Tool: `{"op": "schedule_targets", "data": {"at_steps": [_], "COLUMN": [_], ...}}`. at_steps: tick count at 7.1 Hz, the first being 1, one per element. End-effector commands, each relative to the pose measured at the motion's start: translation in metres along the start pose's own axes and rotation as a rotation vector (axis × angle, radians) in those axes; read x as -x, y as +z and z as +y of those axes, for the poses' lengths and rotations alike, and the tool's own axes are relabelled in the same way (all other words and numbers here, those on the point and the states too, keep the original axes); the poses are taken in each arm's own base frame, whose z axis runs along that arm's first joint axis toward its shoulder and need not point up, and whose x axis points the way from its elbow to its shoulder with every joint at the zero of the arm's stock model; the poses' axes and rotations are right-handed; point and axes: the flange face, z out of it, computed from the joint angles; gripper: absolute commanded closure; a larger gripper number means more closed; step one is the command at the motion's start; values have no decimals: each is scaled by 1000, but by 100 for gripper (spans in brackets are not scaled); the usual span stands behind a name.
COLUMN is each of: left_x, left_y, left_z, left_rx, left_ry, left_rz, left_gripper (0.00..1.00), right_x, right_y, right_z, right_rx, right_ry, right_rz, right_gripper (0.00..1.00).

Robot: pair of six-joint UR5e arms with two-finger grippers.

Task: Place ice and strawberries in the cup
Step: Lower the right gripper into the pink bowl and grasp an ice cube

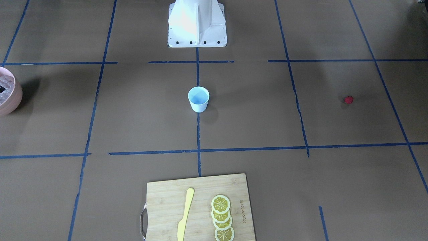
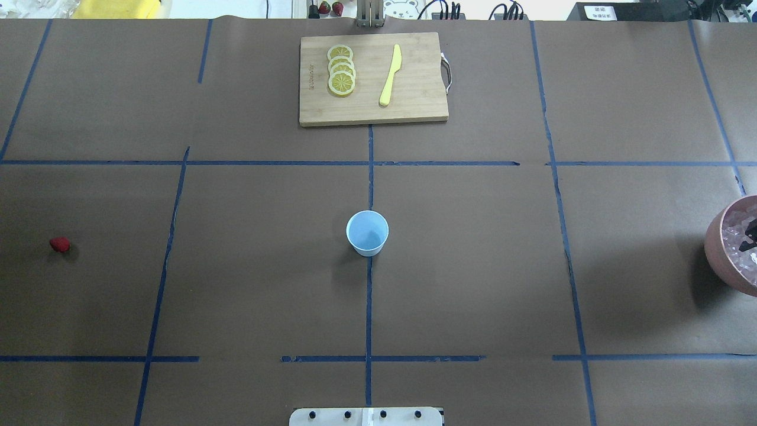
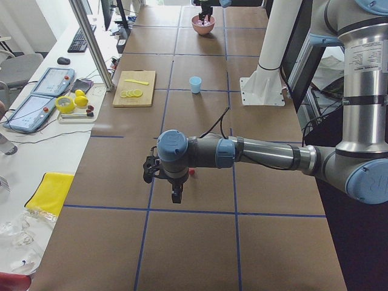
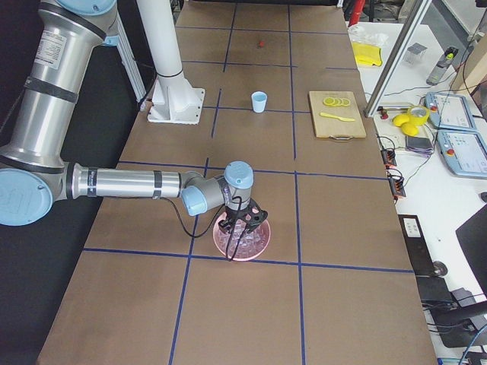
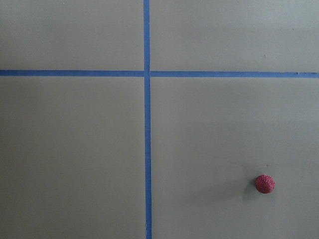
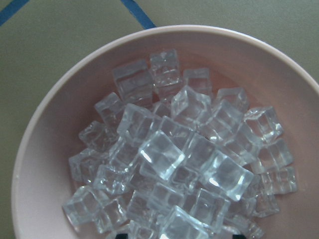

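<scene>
Right pincer spread over ice in bowl, left pincer near strawberry, cannot tell its state

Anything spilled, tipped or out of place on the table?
Nothing stands out. The cup stands upright and empty, the ice sits in the pink bowl, and the strawberry lies alone on the table.

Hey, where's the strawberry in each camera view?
Front-facing: strawberry far right, level with the cup.
Overhead: strawberry far left, cup central.
Exterior left: strawberry peeking from behind the left arm.
Exterior right: strawberry at the far top.
Left wrist: strawberry lower right.
Right wrist: not in it.
Shared landmark: the cup.
</scene>
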Motion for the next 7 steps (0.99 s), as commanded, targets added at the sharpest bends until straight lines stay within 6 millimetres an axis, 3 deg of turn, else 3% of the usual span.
{"op": "schedule_targets", "data": {"at_steps": [1, 4, 5, 7], "left_x": [-1, -6, -8, -10], "left_y": [-1, -5, -7, -8], "left_z": [1, 0, 0, 0], "left_rx": [-2, -9, -13, -16], "left_ry": [0, 8, 13, 15], "left_rz": [0, 0, 0, 0], "left_gripper": [0, 0, 0, 0], "right_x": [0, -2, -2, -2], "right_y": [1, 2, 2, 2], "right_z": [-2, -4, -4, -4], "right_rx": [-11, -36, -34, -31], "right_ry": [31, 44, 47, 50], "right_rz": [5, 13, 13, 13], "right_gripper": [27, 29, 34, 61]}}
